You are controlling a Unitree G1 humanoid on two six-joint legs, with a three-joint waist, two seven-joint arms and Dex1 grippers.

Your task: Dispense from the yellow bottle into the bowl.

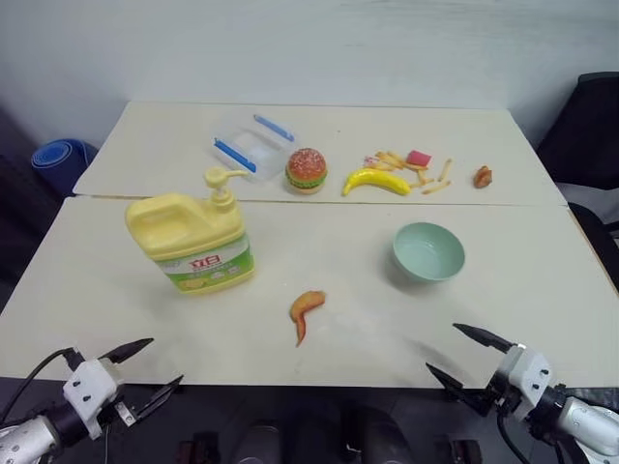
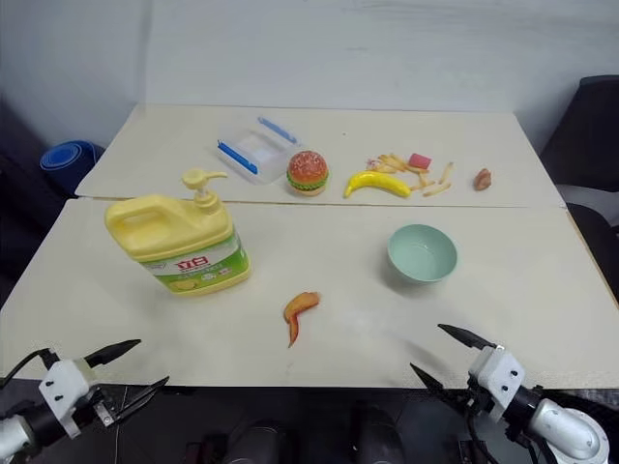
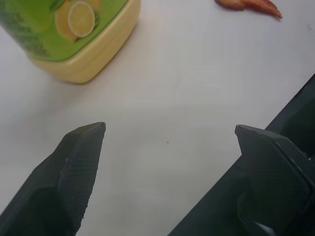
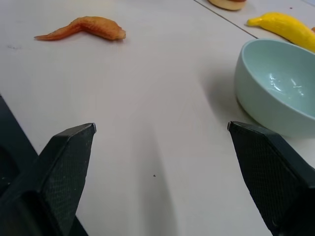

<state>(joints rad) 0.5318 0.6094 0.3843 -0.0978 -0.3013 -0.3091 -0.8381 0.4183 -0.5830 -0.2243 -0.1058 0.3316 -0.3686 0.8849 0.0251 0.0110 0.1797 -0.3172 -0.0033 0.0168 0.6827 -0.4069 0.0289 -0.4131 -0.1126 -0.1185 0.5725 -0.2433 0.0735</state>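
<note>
We see the bottle upright on the near table, on our left side, its pump top with the nozzle aimed toward the far right and its green-and-white label facing us; the bowl sits upright on the same table, on our right side and well apart from the bottle; its inside looks empty, though in the right wrist view a few glints show on the bottom. Between them and nearer to us lies an orange chicken-wing toy, touching neither.

Our left gripper hovers at the near edge of the table, below the bottle, its two fingers spread wide with nothing between them; in the left wrist view the bottle's base stands ahead of the finger, apart from it. Our right gripper hovers at the near edge on the right, fingers likewise spread wide and holding nothing; the bowl lies ahead of it, near one fingertip in the right wrist view but not touching.

On the far table stand a clear box with blue clips, a burger just beside it, a banana, scattered fries, a small pink block and a brown piece farthest right.
</note>
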